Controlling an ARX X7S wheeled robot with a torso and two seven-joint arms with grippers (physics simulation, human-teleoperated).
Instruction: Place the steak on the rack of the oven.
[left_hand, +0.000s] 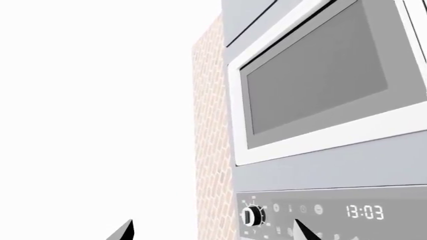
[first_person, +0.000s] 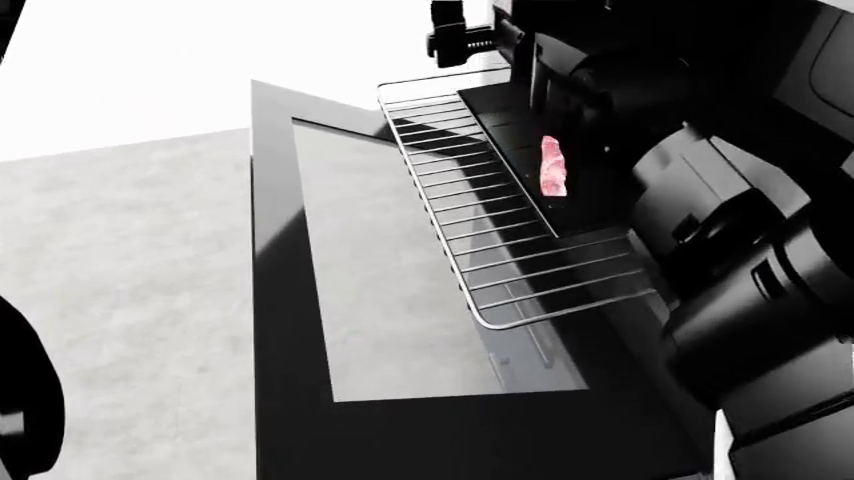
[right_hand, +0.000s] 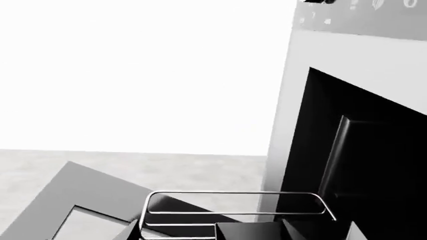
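Note:
In the head view the pink-red steak (first_person: 553, 166) lies at the edge of a flat black tray (first_person: 514, 120), right beside the bars of the silver wire rack (first_person: 507, 255). The rack is pulled out over the oven's dropped door (first_person: 387, 290). My right gripper (right_hand: 212, 234) is open and holds nothing. It hangs just above the rack's end bar (right_hand: 233, 193) and the tray (right_hand: 253, 231), facing the white wall, with the dark oven cavity (right_hand: 367, 150) off to the right. My left gripper (left_hand: 213, 234) is open and empty, up near a control panel. Neither wrist view shows the steak.
The left wrist view shows a grey control panel with a knob (left_hand: 252, 215) and a clock (left_hand: 364, 211), a window-fronted appliance (left_hand: 320, 80) above it and a brick wall edge (left_hand: 212, 125). My right arm (first_person: 747, 270) fills the head view's right side. Grey floor (first_person: 120, 280) lies left of the door.

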